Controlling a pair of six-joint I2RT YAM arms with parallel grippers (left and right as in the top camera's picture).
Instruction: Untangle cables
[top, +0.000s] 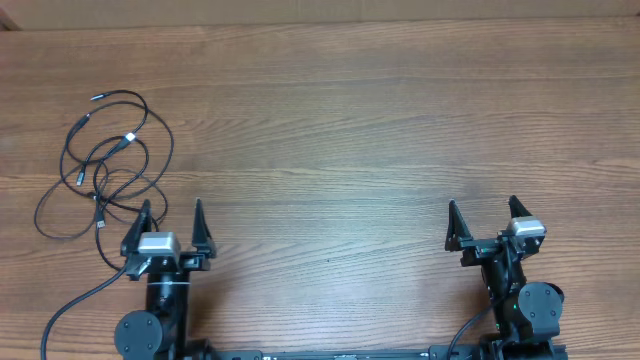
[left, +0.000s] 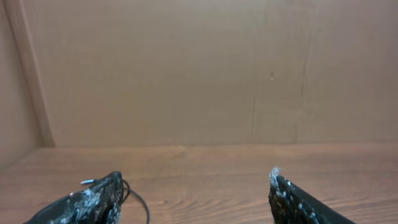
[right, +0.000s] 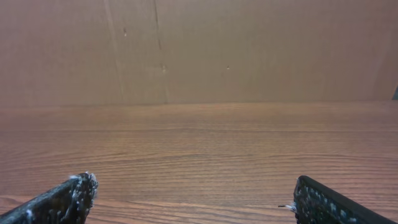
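Observation:
The cables (top: 105, 165) lie in a tangle of thin black loops with small silver-tipped plugs at the table's left side. My left gripper (top: 171, 212) stands open just to the right of the tangle's near end, nothing between its fingers. In the left wrist view a cable loop (left: 140, 199) and a silver plug tip (left: 87, 182) peek out beside the left finger (left: 93, 202). My right gripper (top: 482, 212) stands open far from the cables at the near right, and only bare wood shows between its fingers (right: 68, 199).
A brown cardboard wall (left: 199, 74) closes off the far side of the wooden table (top: 340, 130). A thicker black arm cable (top: 75, 305) runs along the near left beside the left arm's base.

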